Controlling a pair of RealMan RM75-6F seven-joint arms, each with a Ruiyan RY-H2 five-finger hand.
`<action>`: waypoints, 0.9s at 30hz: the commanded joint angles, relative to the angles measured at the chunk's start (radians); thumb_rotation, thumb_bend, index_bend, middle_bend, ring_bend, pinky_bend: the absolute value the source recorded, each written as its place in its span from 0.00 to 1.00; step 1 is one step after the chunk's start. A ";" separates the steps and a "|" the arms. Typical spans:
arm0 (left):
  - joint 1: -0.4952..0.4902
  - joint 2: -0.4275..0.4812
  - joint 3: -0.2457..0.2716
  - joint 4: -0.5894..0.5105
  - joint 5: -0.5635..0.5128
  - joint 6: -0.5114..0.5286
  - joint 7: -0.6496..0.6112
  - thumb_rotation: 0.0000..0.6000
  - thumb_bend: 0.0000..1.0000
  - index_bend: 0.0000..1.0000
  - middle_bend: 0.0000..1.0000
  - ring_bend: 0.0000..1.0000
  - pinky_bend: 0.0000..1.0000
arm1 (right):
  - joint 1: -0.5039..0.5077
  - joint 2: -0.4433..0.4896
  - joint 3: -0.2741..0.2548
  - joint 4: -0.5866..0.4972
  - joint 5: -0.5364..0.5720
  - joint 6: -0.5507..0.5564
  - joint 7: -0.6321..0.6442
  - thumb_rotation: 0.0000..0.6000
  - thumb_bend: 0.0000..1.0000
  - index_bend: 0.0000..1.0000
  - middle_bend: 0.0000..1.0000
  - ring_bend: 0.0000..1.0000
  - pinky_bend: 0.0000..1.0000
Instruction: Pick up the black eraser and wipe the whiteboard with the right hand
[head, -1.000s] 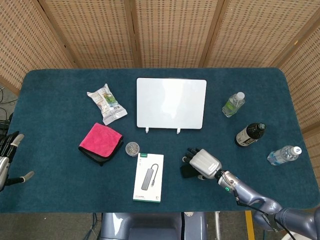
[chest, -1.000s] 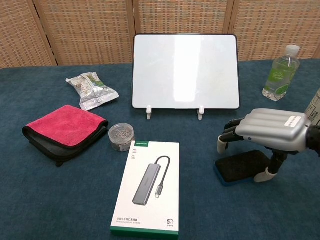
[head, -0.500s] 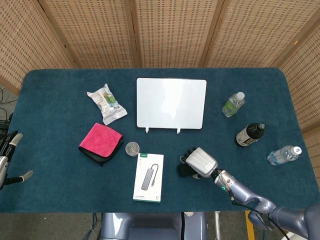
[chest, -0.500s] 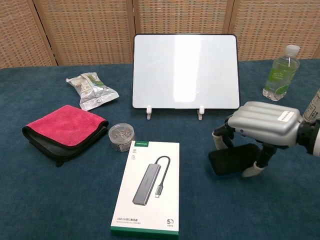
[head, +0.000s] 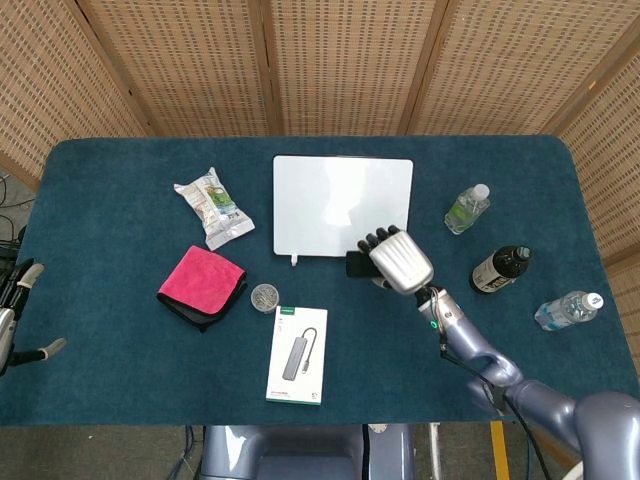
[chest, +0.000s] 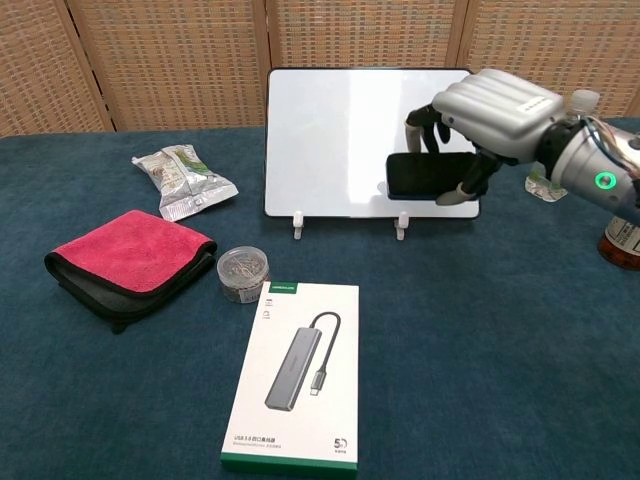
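Now right hand (chest: 487, 112) holds eraser (chest: 424, 176) before whiteboard (chest: 340, 130).

Woven screens (head: 340, 60) behind blue table (head: 120, 380)

On the blue table (head: 120, 380), a snack packet (head: 212, 206), a pink cloth (head: 202, 285), a small round tin (head: 264, 296) and a USB hub box (head: 298, 354) occupy the left half, while three bottles (head: 466, 208) (head: 499, 268) (head: 567, 309) stand near the right edge.

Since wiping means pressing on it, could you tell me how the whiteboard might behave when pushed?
The whiteboard stands tilted on two small clips, so it would probably slide or tip back. It looks thin, likely light. The right hand holding the eraser should press gently.
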 joint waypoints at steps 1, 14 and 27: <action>-0.007 -0.002 -0.002 0.004 -0.010 -0.017 -0.002 1.00 0.00 0.00 0.00 0.00 0.00 | 0.078 -0.114 0.058 0.156 0.065 -0.038 -0.078 1.00 0.34 0.55 0.57 0.47 0.52; -0.014 -0.003 -0.009 0.016 -0.035 -0.042 -0.020 1.00 0.00 0.00 0.00 0.00 0.00 | 0.184 -0.286 0.098 0.429 0.164 -0.105 -0.119 1.00 0.31 0.55 0.56 0.47 0.52; -0.015 0.000 -0.010 0.021 -0.037 -0.048 -0.030 1.00 0.00 0.00 0.00 0.00 0.00 | 0.164 -0.313 0.080 0.445 0.195 -0.031 -0.077 1.00 0.00 0.00 0.08 0.09 0.41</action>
